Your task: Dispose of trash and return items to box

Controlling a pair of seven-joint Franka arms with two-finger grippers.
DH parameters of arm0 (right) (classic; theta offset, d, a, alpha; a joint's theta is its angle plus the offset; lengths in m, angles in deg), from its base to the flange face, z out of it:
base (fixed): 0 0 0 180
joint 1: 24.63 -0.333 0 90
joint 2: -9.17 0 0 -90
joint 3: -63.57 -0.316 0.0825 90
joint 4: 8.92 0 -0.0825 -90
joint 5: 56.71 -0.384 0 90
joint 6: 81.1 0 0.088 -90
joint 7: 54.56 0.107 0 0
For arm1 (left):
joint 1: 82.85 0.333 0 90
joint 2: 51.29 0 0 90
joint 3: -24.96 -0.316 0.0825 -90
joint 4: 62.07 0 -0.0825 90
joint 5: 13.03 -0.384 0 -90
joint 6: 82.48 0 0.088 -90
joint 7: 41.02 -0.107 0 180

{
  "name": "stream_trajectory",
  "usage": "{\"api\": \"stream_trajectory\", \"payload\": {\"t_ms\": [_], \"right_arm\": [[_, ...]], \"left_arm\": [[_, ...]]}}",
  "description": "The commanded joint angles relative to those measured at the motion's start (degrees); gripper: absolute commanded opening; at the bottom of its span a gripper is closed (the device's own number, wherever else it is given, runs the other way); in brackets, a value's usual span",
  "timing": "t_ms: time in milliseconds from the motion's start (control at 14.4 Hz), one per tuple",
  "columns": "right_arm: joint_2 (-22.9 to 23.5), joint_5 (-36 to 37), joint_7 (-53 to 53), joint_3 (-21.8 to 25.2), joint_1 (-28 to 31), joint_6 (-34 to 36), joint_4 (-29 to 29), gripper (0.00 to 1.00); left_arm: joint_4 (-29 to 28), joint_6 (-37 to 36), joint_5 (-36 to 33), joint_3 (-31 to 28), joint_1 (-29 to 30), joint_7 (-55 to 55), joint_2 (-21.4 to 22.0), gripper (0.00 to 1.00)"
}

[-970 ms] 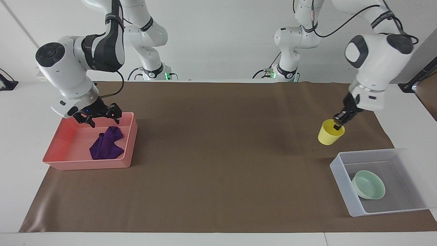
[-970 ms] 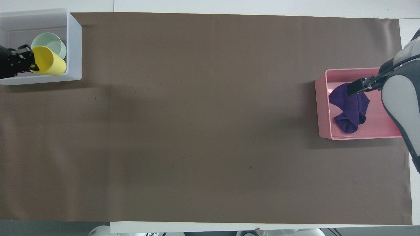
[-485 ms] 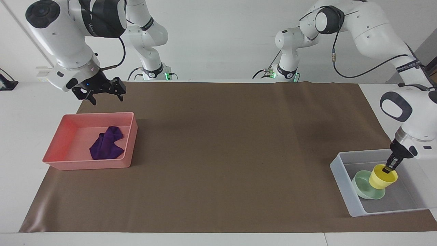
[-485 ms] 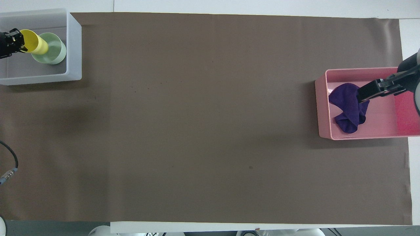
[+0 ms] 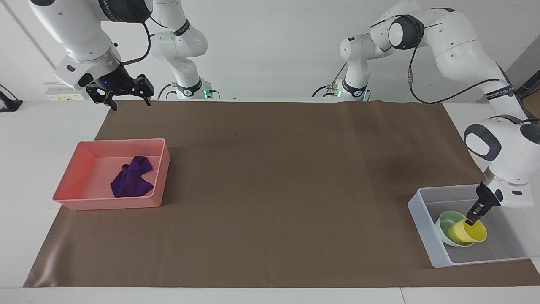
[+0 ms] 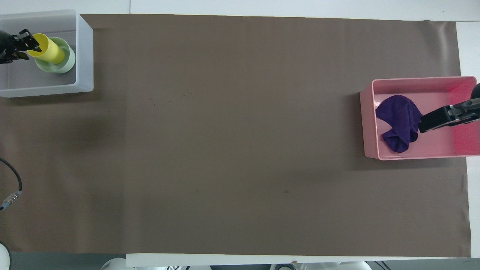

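Observation:
The yellow cup (image 5: 466, 232) leans tilted in the mint-green bowl (image 5: 443, 223), inside the translucent white box (image 5: 422, 223) at the left arm's end of the table. My left gripper (image 5: 472, 218) is down in the box, opening at the yellow cup's rim. In the overhead view, the left gripper (image 6: 30, 40), cup (image 6: 48, 54), bowl (image 6: 65, 63) and box (image 6: 85, 56) all show. The purple cloth (image 5: 131, 181) lies crumpled in the pink tray (image 5: 105, 202). My right gripper (image 5: 130, 102) is open and empty, raised high over the tray.
A brown mat (image 5: 274, 190) covers the table between the pink tray and the box. In the overhead view, the right gripper (image 6: 431, 120) covers part of the pink tray (image 6: 369, 123) beside the purple cloth (image 6: 399, 122).
My left gripper carried the cup over the box and lowered it into the bowl, where it now leans. My right gripper rose from the tray and drew back toward its base.

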State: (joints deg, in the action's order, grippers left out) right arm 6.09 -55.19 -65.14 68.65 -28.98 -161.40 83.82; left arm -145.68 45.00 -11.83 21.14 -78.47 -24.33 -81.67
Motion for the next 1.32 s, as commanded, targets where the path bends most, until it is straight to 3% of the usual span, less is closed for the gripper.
{"api": "stream_trajectory", "payload": {"t_ms": [0,277,416,554,693,901,970,1248], "right_arm": [[-1.0,0.1,0.6,-0.2,0.1,-0.8,1.5,0.99],[-1.0,0.0,0.4,-0.2,0.1,-0.5,1.5,0.99],[-1.0,0.0,0.5,-0.2,0.1,-0.5,1.5,0.99],[-1.0,0.0,0.5,-0.1,0.3,-0.5,1.5,0.99],[-1.0,0.0,0.5,-0.1,0.3,-0.4,1.5,0.99],[-1.0,0.0,0.5,-0.1,0.3,-0.3,1.5,0.99],[-1.0,0.0,0.5,-0.1,0.3,-0.3,1.5,0.99],[-1.0,0.0,0.5,-0.1,0.3,-0.3,1.5,0.99]], "left_arm": [[-5.6,-11.0,-3.1,-0.3,-1.1,-5.0,9.5,1.00],[-28.6,-12.6,-7.3,0.0,-6.1,-10.2,30.1,1.00],[-31.0,-17.2,-7.6,0.4,-8.3,-10.5,35.2,1.00],[-23.8,-25.0,-7.7,0.5,-11.4,-13.6,34.3,1.00],[-11.0,-36.3,-6.9,0.8,-11.9,-17.9,28.9,1.00],[3.5,-45.7,-3.7,0.7,-11.2,-18.2,21.6,1.00],[5.9,-46.7,-3.7,0.6,-11.2,-18.4,20.3,1.00],[5.2,-44.3,-3.8,0.1,-11.2,-19.9,20.6,1.00]]}}
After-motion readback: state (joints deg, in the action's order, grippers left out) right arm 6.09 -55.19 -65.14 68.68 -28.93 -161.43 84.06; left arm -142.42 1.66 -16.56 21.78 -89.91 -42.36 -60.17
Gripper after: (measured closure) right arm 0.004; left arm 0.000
